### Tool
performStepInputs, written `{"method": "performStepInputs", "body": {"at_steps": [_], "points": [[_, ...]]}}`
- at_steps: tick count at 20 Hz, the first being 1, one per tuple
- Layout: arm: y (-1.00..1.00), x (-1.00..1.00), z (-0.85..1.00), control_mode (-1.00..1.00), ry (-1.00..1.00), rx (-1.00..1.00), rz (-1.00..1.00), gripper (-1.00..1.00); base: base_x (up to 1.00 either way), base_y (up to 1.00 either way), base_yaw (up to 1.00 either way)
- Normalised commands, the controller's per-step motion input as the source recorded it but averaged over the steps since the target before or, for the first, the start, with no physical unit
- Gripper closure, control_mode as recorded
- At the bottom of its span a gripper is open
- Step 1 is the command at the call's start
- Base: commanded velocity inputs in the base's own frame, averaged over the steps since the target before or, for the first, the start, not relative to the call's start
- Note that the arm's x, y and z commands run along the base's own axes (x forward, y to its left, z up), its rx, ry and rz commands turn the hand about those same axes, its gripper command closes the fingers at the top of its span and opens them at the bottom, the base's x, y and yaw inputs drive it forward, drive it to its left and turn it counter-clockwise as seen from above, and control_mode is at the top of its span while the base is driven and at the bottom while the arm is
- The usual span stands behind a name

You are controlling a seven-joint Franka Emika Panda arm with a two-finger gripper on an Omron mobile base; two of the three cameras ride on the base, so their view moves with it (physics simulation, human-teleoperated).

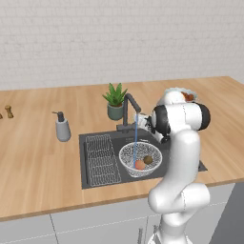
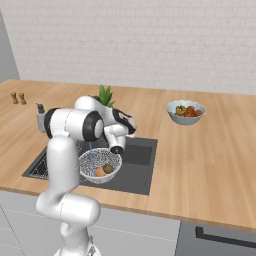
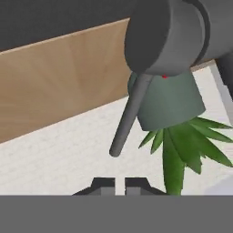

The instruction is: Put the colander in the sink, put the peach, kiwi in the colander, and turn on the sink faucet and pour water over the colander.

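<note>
The silvery mesh colander (image 1: 140,153) sits in the dark sink (image 1: 84,162), right of the wire rack. Inside it lie the pinkish peach (image 1: 139,165) and the brown kiwi (image 1: 148,159). A thin blue stream of water (image 1: 135,138) falls from the spout of the sink faucet (image 1: 127,107) into the colander. My gripper (image 1: 141,119) hovers just right of the faucet post, mostly hidden by my arm. In the hand view the gripper (image 3: 114,184) is shut with nothing between its tips, close below the faucet's thin lever (image 3: 129,113). The right base view shows the colander (image 2: 111,161), peach (image 2: 100,171) and kiwi (image 2: 108,169).
A potted plant (image 1: 115,102) stands behind the faucet and a grey soap pump (image 1: 62,127) at the sink's left. A pale bowl of fruit (image 2: 186,111) sits on the counter to the right. Two small shakers (image 1: 8,111) stand far left.
</note>
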Motion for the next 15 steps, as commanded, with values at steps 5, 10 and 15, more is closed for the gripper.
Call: {"method": "performStepInputs", "body": {"at_steps": [5, 10, 15], "points": [[-0.75, -1.0, 0.46, -1.0, -0.19, 0.22, 0.19, 1.0, 0.0, 0.0, 0.0], [-0.82, -1.0, 0.51, -1.0, -0.21, 0.25, 0.18, 1.0, 0.0, 0.0, 0.0], [-0.7, -1.0, 0.32, -1.0, -0.2, 0.23, 0.14, 1.0, 0.0, 0.0, 0.0]]}}
